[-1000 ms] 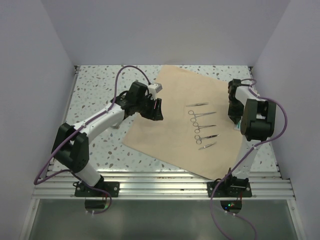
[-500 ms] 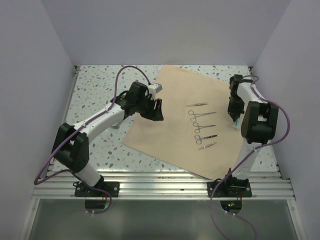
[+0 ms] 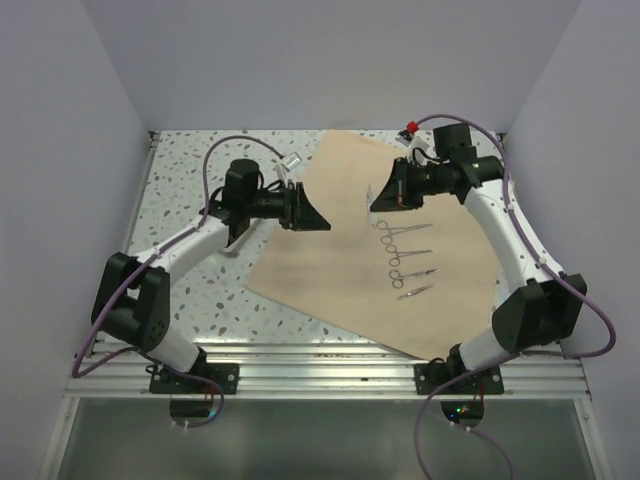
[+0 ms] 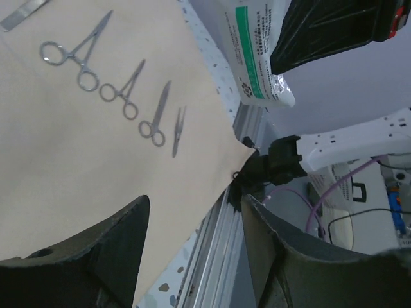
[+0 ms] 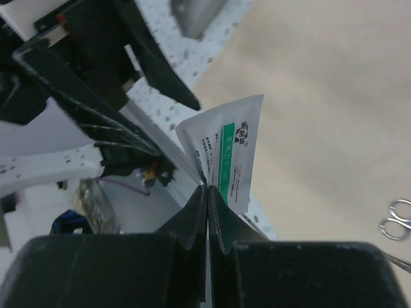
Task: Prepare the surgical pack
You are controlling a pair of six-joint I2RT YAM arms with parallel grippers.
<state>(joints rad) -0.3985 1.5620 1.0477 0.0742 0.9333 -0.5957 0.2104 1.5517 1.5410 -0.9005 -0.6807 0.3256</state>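
Note:
The tan wrap sheet (image 3: 350,250) lies spread on the table. Several steel scissor-handled instruments (image 3: 402,252) lie in a row on its right half; they also show in the left wrist view (image 4: 122,96). My right gripper (image 3: 385,196) hangs above the sheet's far middle, shut on a white packet with a green stripe (image 5: 228,154), which also shows in the left wrist view (image 4: 253,54). My left gripper (image 3: 308,212) is open and empty above the sheet's left edge, facing the right gripper a short way off. I see no loose gauze squares and cannot make out the metal tray for sure.
A speckled tabletop (image 3: 190,180) surrounds the sheet. White walls close in the left, back and right. A metal rail (image 3: 320,372) runs along the near edge. A small grey box-like thing (image 5: 196,13) shows on the speckled surface by the left arm.
My right arm has swung from the table's right edge to above the sheet's far middle, carrying the packet. My left gripper has drawn back a little and turned toward the right gripper.

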